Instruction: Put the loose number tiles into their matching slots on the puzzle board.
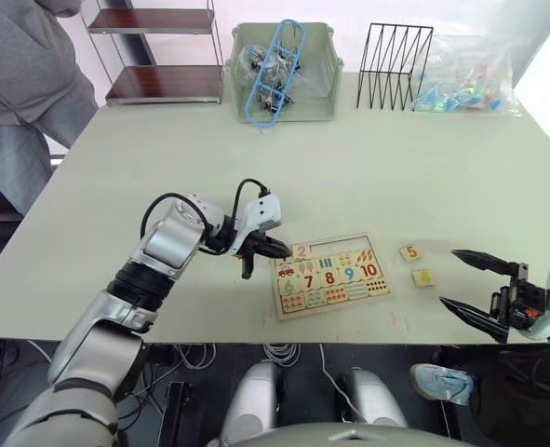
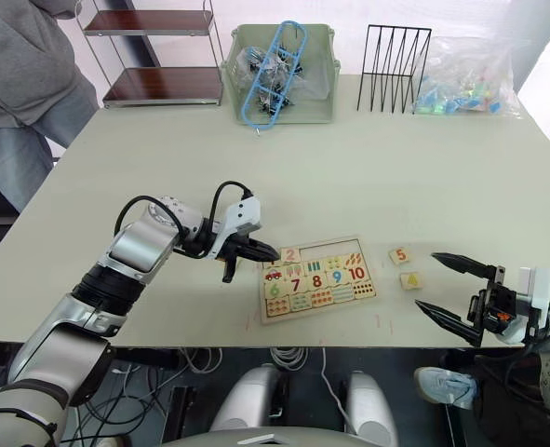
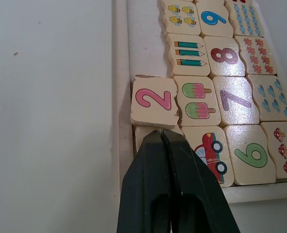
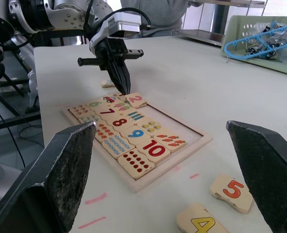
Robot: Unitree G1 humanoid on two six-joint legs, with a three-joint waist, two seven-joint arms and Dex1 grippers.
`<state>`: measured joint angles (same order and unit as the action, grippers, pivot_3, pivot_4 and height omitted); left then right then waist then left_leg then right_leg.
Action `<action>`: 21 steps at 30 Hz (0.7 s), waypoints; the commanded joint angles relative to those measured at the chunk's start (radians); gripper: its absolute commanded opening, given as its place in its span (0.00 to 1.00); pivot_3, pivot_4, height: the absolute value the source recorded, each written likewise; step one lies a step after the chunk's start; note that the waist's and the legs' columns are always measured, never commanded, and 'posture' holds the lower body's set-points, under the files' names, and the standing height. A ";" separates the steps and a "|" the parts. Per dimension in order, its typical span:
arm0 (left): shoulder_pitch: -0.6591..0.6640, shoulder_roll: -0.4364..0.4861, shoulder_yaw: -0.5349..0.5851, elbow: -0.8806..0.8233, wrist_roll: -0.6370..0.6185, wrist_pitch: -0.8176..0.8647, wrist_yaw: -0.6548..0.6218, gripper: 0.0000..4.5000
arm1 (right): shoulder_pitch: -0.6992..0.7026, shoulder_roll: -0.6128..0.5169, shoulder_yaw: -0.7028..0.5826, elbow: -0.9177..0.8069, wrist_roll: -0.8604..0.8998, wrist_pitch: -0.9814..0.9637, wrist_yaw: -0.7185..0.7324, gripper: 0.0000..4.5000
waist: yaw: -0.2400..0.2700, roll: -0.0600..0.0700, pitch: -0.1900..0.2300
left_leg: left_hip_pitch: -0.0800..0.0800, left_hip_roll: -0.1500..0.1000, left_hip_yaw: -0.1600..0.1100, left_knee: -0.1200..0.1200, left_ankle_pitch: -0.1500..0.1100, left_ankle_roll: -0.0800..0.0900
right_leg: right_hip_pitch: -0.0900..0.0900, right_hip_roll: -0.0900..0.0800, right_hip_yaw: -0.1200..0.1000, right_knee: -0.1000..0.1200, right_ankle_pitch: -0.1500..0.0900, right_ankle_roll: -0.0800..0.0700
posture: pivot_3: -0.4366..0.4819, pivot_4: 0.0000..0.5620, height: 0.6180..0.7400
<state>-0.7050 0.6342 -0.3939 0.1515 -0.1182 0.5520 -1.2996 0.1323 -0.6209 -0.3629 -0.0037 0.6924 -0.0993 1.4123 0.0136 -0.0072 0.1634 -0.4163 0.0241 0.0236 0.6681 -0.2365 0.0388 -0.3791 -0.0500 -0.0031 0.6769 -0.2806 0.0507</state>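
Fingers of left gripper (image 3: 165, 138) pressed together, nudging 2 tile (image 3: 154, 101) near board's top-left corner; right gripper (image 2: 449, 286) wide. You seat 2 next; 5 tile (image 1: 409, 251), 4 tile (image 1: 423, 277) wait on worktop (image 1: 368, 158) right.

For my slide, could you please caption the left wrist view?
Shut left tool beside the crooked 2 tile on the puzzle board.

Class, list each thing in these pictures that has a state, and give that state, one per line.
left end effector: shut, tip on a tile in the board's corner slot
right end effector: open, holding nothing
2 tile: in the board, crooked, not fully seated
5 tile: loose on the table
4 tile: loose on the table
puzzle board: flat, top row partly unfilled
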 commanded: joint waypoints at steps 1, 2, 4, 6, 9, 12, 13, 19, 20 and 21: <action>-0.013 -0.005 0.003 0.002 0.011 -0.010 0.007 0.01 | 0.005 -0.007 -0.032 -0.036 0.015 -0.016 -0.002 1.00 | 0.000 0.000 0.000 | 0.000 0.000 0.000 0.000 0.000 0.000 | 0.000 0.000 0.000 0.000 0.000 0.000 | 0.48 0.27 1.00; -0.014 -0.007 0.002 0.003 0.012 -0.010 0.007 0.01 | 0.006 -0.007 -0.032 -0.038 0.015 -0.015 -0.004 1.00 | 0.000 0.000 0.000 | 0.000 0.000 0.000 0.000 0.000 0.000 | 0.000 0.000 0.000 0.000 0.000 0.000 | 0.48 0.27 1.00; -0.014 -0.009 0.002 0.001 0.012 -0.008 0.007 0.01 | 0.007 -0.008 -0.032 -0.041 0.015 -0.013 -0.006 1.00 | 0.000 0.000 0.000 | 0.000 0.000 0.000 0.000 0.000 0.000 | 0.000 0.000 0.000 0.000 0.000 0.000 | 0.48 0.27 1.00; -0.014 -0.010 0.000 -0.001 0.012 -0.006 0.005 0.01 | 0.007 -0.009 -0.031 -0.045 0.016 -0.010 -0.009 1.00 | 0.000 0.000 0.000 | 0.000 0.000 0.000 0.000 0.000 0.000 | 0.000 0.000 0.000 0.000 0.000 0.000 | 0.48 0.27 1.00; -0.015 -0.013 0.000 -0.003 0.012 -0.004 0.002 0.01 | 0.009 -0.011 -0.031 -0.047 0.016 -0.009 -0.010 1.00 | 0.000 0.000 0.000 | 0.000 0.000 0.000 0.000 0.000 0.000 | 0.000 0.000 0.000 0.000 0.000 0.000 | 0.48 0.27 1.00; -0.013 -0.014 -0.001 -0.008 0.011 -0.001 -0.001 0.01 | 0.011 -0.011 -0.033 -0.049 0.017 -0.007 -0.011 1.00 | 0.000 0.000 0.000 | 0.000 0.000 0.000 0.000 0.000 0.000 | 0.000 0.000 0.000 0.000 0.000 0.000 | 0.48 0.27 1.00; -0.013 -0.014 -0.002 -0.009 0.011 -0.001 -0.002 0.01 | 0.011 -0.011 -0.033 -0.049 0.017 -0.007 -0.011 1.00 | 0.000 0.000 0.000 | 0.000 0.000 0.000 0.000 0.000 0.000 | 0.000 0.000 0.000 0.000 0.000 0.000 | 0.48 0.27 1.00; -0.013 -0.015 -0.002 -0.013 0.009 0.002 -0.007 0.01 | 0.009 -0.012 -0.032 -0.049 0.017 -0.006 -0.011 1.00 | 0.000 0.000 0.000 | 0.000 0.000 0.000 0.000 0.000 0.000 | 0.000 0.000 0.000 0.000 0.000 0.000 | 0.48 0.27 1.00; -0.013 -0.015 -0.002 -0.014 0.008 0.003 -0.009 0.01 | 0.009 -0.012 -0.032 -0.050 0.017 -0.005 -0.012 1.00 | 0.000 0.000 0.000 | 0.000 0.000 0.000 0.000 0.000 0.000 | 0.000 0.000 0.000 0.000 0.000 0.000 | 0.48 0.27 1.00; -0.013 -0.015 -0.003 -0.015 0.008 0.003 -0.011 0.01 | 0.008 -0.012 -0.031 -0.050 0.017 -0.005 -0.012 1.00 | 0.000 0.000 0.000 | 0.000 0.000 0.000 0.000 0.000 0.000 | 0.000 0.000 0.000 0.000 0.000 0.000 | 0.48 0.27 1.00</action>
<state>-0.7057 0.6203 -0.3940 0.1514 -0.1102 0.5542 -1.3042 0.1408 -0.6210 -0.3629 -0.0231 0.6925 -0.0979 1.4032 0.0135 -0.0072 0.1634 -0.4162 0.0241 0.0236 0.6681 -0.2365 0.0388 -0.3791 -0.0500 -0.0031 0.6769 -0.2806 0.0507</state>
